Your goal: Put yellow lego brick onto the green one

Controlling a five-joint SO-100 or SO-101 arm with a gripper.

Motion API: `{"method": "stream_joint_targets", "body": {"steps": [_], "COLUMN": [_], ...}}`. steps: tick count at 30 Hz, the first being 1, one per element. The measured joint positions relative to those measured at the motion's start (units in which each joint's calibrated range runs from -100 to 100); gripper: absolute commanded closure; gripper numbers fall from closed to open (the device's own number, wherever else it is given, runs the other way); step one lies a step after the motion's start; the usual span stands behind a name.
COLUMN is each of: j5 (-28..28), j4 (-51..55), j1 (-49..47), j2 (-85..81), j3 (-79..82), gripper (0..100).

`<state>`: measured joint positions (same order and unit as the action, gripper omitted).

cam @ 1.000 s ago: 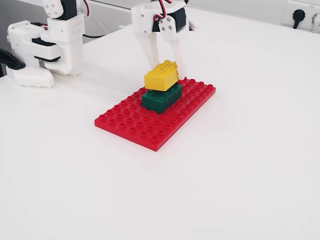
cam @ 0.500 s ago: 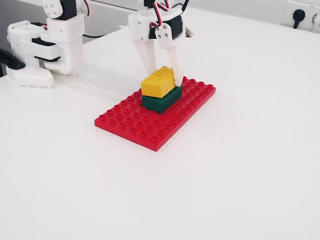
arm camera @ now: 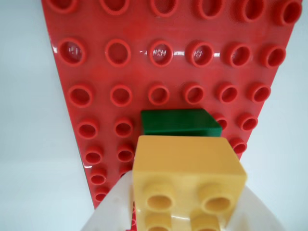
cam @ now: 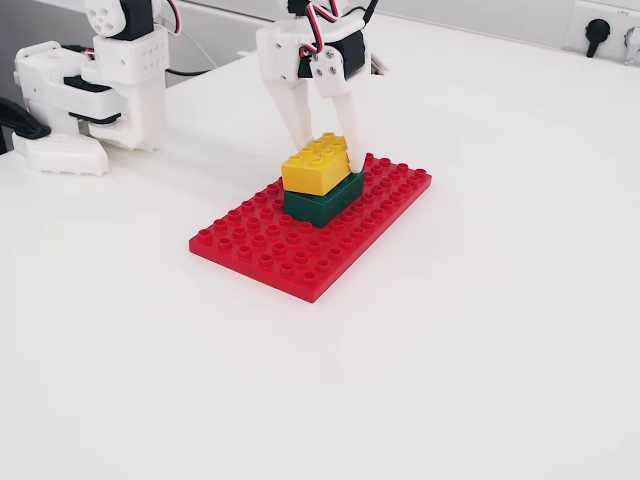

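The yellow lego brick (cam: pixel 315 168) sits on top of the green one (cam: pixel 320 205), which stands on a flat red studded baseplate (cam: pixel 270 250). My white gripper (cam: pixel 330 150) comes down from behind and is shut on the yellow brick, one finger on each long side. In the wrist view the yellow brick (arm camera: pixel 187 163) fills the lower middle between my gripper (arm camera: pixel 185 211) fingers. The end of the green brick (arm camera: pixel 178 122) shows just beyond it, on the red baseplate (arm camera: pixel 159 53). Most of the green brick is hidden there.
The arm's white base and motor block (cam: pixel 100 80) stand at the far left of the white table (cam: pixel 480 330), with dark cables beside them. A wall socket (cam: pixel 598 30) is at the top right.
The gripper has come down with the yellow brick, which hung slightly above the green one a second ago and now rests on it. Nothing has moved in the last half second.
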<state>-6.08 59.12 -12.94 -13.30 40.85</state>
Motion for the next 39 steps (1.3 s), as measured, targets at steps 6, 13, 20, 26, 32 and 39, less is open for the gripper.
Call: {"method": "stream_joint_targets", "body": {"steps": [6,13,20,26,32,39], "j5": [0.0,0.5,1.0,1.9,2.1,3.0], "j4": [0.0,0.0,1.0,5.9,8.8,11.0], "j1": [0.0,0.1,0.1,-0.1,-0.1,-0.1], "j2": [0.0,0.0,0.0,-4.1,-7.9,-8.5], "j3": [0.2,0.4,0.4,-2.1,-4.2,-7.6], "gripper": [81,80,80,80,80,80]}}
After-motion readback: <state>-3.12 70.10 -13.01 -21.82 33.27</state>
